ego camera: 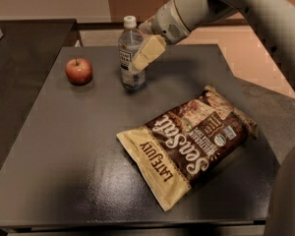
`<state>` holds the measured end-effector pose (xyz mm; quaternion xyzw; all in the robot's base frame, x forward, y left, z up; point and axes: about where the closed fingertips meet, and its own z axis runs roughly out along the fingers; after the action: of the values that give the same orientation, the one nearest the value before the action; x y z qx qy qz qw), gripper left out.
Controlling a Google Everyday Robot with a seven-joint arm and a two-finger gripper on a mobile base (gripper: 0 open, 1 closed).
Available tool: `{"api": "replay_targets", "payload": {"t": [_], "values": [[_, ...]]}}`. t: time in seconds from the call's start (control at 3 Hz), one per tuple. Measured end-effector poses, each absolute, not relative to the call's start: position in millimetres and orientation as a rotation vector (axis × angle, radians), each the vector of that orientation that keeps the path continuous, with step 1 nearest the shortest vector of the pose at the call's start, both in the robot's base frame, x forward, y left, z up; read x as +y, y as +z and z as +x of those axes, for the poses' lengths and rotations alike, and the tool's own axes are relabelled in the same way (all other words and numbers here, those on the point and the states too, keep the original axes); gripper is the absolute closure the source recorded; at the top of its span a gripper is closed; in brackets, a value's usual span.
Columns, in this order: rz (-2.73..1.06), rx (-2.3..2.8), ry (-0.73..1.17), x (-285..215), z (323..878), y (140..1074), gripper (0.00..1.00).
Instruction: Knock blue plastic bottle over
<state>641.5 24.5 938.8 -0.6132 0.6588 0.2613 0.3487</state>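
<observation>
The blue plastic bottle (130, 49) stands upright at the back of the dark table (78, 146), clear with a white cap and a white label. My gripper (147, 53) reaches in from the upper right. Its cream fingers (151, 49) overlap the bottle's right side at label height and seem to touch it.
A red apple (78, 71) sits left of the bottle. A large brown and tan Sea Salt chip bag (189, 142) lies at the table's front right. My arm (226, 4) spans the upper right. A second dark surface (19, 48) adjoins on the left.
</observation>
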Motion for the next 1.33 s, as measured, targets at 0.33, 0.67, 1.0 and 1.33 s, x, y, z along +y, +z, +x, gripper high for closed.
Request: {"api": "replay_targets", "payload": {"t": [0.33,0.67,1.0,1.33], "values": [[-1.563,1.712,0.702,29.7,648.5,934.5,0.03],[-1.53,1.705,0.714,30.4,654.8,937.9,0.21],[-1.508,1.676,0.727,28.8,655.6,946.4,0.44],[-1.494,1.659,0.735,25.4,651.3,952.1,0.67]]}}
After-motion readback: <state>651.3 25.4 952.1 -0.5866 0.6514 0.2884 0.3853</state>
